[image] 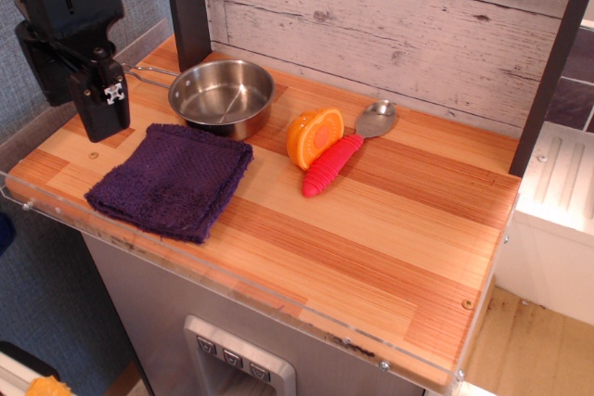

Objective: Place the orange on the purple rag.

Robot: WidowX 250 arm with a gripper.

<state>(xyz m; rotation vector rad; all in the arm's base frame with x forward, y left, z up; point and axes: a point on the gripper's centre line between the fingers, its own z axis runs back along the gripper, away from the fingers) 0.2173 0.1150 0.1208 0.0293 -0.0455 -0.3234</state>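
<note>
The orange [314, 136] sat on the wooden counter [390, 229] with its cut face turned up and outward, touching the red ribbed handle of a spoon [341, 155] whose steel bowl lay just beyond it — well apart from the purple rag [174, 179], which lay folded near the counter's front left edge. A steel pan [221, 96] stood just behind the rag, close to its far edge. The gripper [102, 99] hung at the far left above the counter's left end, holding nothing, though whether its jaws were parted or closed could not be told from this angle.
</note>
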